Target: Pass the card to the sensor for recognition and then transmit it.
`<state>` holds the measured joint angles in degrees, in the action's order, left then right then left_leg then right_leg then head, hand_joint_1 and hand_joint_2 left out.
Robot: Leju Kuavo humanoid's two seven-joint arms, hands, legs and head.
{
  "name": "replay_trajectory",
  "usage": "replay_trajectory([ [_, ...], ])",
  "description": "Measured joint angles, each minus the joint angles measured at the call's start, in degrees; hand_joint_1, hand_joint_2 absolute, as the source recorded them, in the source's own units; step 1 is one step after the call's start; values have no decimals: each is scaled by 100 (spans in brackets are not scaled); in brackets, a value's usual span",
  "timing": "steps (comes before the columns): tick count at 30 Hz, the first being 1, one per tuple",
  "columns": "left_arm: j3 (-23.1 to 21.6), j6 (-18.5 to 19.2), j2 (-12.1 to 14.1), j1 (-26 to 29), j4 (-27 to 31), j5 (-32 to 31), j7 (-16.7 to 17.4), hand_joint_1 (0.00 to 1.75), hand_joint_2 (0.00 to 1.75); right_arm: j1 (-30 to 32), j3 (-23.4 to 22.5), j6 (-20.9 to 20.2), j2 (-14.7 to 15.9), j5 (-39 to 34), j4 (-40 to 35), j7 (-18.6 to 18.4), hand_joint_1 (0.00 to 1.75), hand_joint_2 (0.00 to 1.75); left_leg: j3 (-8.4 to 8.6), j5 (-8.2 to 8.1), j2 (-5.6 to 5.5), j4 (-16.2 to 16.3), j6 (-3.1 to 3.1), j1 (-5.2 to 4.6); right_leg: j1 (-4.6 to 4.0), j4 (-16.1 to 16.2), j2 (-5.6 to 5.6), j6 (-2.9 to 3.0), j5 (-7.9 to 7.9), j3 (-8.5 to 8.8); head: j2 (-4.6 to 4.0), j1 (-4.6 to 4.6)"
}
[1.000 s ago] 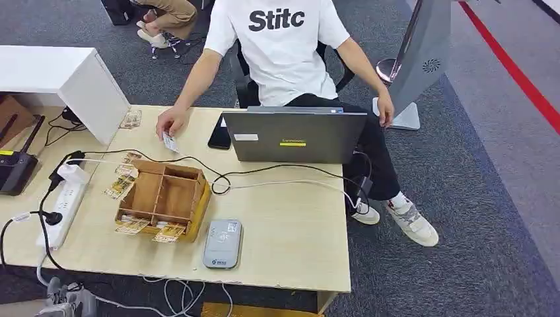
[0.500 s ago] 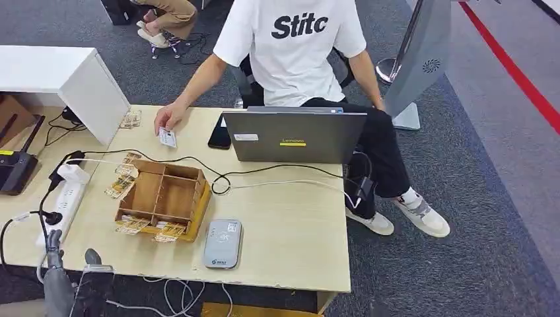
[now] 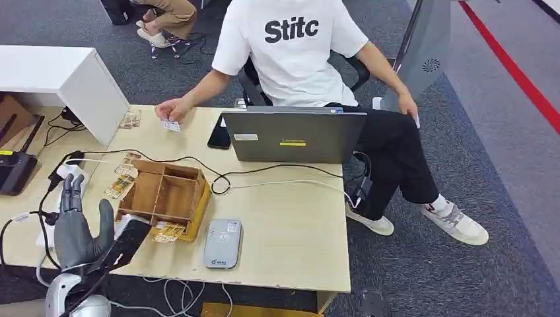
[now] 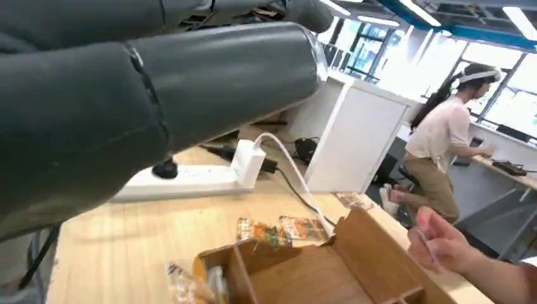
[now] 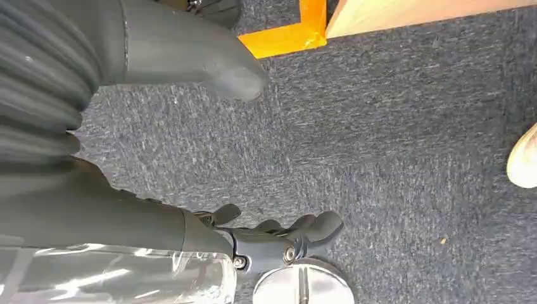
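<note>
Head view shows our left hand (image 3: 76,228) raised over the near left edge of the wooden table (image 3: 290,231), palm forward, fingers (image 3: 69,191) straight and close together, the thumb out to the side; it holds nothing. It hovers above the white power strip (image 3: 63,201) and just beside the wooden divided box (image 3: 165,198), without touching either as far as we can tell.

The card (image 3: 171,125) is held at the far side of the table between the fingers of the seated person's hand (image 3: 173,109), well apart from our left hand. That person wears a white shirt and sits behind an open grey laptop (image 3: 294,135). A dark phone (image 3: 218,135) lies just beside the laptop's left edge.

The grey card sensor (image 3: 222,243) lies flat near the front edge of the table, just beside the near right corner of the box. Small printed packets (image 3: 121,185) lie along the left and near sides of the box. A black cable (image 3: 198,164) runs across the table past the far side of the box.

From the left wrist view we see our thick grey thumb (image 4: 158,107) close up, with the power strip, the box and the person's hand beyond it.

From the right wrist view, our right hand (image 5: 190,57) hangs over grey carpet (image 5: 392,126), its thumb extended; the fingers show at the bottom of the frame.
</note>
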<state>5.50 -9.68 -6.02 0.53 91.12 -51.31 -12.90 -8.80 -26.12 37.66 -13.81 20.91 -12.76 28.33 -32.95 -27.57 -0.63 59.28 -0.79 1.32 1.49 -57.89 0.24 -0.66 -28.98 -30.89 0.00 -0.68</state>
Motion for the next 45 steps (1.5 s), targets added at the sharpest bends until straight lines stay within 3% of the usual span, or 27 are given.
replay_trajectory([
  [9,-1002,-195,661,-788,-467,-960,881,0,0,-101,0,0,-48,164,0,-59,0,175,-3,6,1,1,-3,0,0,-2,1,-1,5,-5,0,0],
  [10,-1104,-212,720,-874,-509,-1059,967,0,175,-114,0,0,-52,197,0,-61,0,175,-3,6,1,1,-3,0,0,-2,1,-1,5,-5,0,2],
  [27,-2959,-547,1817,-2498,-1499,-2862,2543,0,175,-298,61,0,-131,534,0,-164,0,175,-25,28,0,1,-5,0,0,-5,2,-4,24,-28,0,2],
  [35,-3746,-748,2272,-3138,-1668,-3485,3376,0,175,-329,70,0,-160,639,0,-195,0,175,-32,34,2,1,-8,1,0,-7,3,0,31,-33,0,0],
  [36,-3798,-787,2318,-3177,-1668,-3498,3497,175,175,-330,70,0,-160,641,0,-195,0,175,-32,35,2,1,-8,1,0,-8,4,0,31,-33,0,2],
  [38,-3838,-850,2413,-3195,-1646,-3509,3636,175,175,-330,70,0,-162,641,-2,-192,0,175,-31,35,2,0,-8,1,0,-8,4,1,31,-34,0,4],
  [45,-3838,-955,2569,-3173,-1619,-3509,3524,175,175,-330,70,0,-162,639,-4,-177,0,175,-37,37,-1,-1,-10,1,-1,-9,2,0,31,-36,0,0],
])
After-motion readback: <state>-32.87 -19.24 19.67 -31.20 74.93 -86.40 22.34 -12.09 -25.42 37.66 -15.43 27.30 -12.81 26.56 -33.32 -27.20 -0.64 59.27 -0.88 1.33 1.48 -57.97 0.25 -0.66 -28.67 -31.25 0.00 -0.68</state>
